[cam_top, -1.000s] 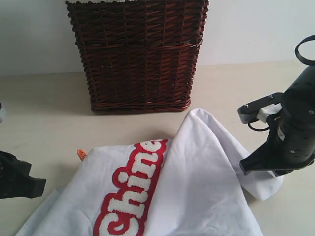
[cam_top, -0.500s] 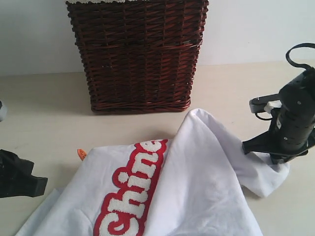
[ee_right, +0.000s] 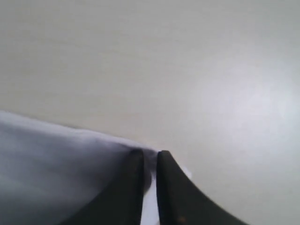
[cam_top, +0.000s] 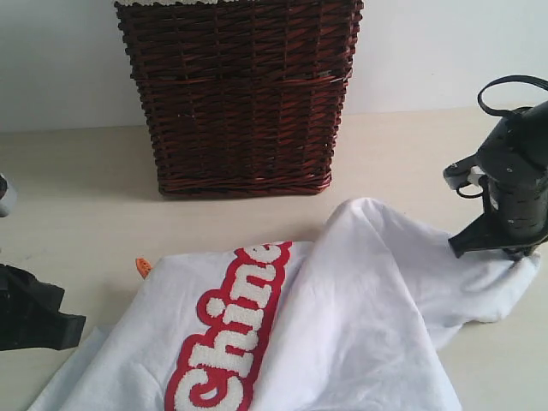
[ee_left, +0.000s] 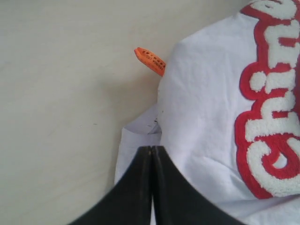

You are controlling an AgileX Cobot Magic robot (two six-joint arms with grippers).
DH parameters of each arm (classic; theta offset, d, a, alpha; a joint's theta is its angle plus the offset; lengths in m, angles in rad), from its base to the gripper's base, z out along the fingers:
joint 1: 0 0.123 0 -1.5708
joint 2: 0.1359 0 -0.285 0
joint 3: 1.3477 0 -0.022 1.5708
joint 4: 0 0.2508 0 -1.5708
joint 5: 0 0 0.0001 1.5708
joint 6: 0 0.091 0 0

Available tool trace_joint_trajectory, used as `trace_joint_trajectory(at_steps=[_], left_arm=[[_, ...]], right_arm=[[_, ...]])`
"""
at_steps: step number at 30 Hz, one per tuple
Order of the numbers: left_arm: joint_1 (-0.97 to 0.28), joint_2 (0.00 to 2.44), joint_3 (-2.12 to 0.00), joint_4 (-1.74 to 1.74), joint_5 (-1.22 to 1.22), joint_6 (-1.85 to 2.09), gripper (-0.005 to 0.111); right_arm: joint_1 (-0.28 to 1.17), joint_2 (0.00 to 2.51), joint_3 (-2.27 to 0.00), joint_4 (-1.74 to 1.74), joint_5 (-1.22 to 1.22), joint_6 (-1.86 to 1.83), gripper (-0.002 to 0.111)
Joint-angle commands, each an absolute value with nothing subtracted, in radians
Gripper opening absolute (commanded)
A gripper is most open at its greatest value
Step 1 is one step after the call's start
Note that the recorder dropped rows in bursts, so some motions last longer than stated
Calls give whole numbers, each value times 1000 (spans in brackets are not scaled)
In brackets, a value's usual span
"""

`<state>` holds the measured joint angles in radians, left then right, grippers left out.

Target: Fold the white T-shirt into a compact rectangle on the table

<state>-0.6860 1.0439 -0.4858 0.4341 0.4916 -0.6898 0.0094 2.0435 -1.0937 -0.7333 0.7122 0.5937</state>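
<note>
1. Near left: left gripper (ee_left: 151, 149), closed flush with tips meeting, poised over the left edge of the white T-shirt (cam_top: 360, 325). No cloth visible between the jaws; judged empty.
2. Just right of that: small orange tag (cam_top: 143, 267), poking out from the shirt's left edge onto bare table (cam_top: 77, 188). Sliver of an under-layer showing near it in the left wrist view.
3. Near centre: shirt lying loose on the table, not yet a rectangle. Red-outlined lettering (cam_top: 235, 334) face up, running from near to far. Right half heaped in a raised ridge across the flat part.
4. Far centre: dark wicker basket (cam_top: 240, 94), standing apart from the shirt's far edge. Not involved at present.
5. Right: right gripper (ee_right: 150, 157), pinched on a corner of the shirt, with a thin fold of white cloth seen between the jaws. Fabric drawn out from the ridge toward the right; corner apparently raised a little off the table.
6. Risk, grip: only a shallow bite of fabric. Likely slip under a hard pull, dropping the corner short of its place.
7. Risk, drag: nothing seen pinning the left side. Possible sliding of the whole garment to the right instead of spreading, skewing the lettering.
8. Risk, layers: ridge of doubled cloth liable to trap wrinkles if flattened without first being straightened, giving a lumpy, uneven fold.
</note>
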Motion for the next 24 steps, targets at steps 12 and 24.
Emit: trace_joint_trajectory(at_steps=[12,24], left_arm=[[-687,1068,-462,398,319,-626,0],[-868,1355,-467,303,230,-512,0]], right_arm=[[-140,1979,-1285,-496,756,326,12],[-98,1575,-1214,315,836,-418,12]])
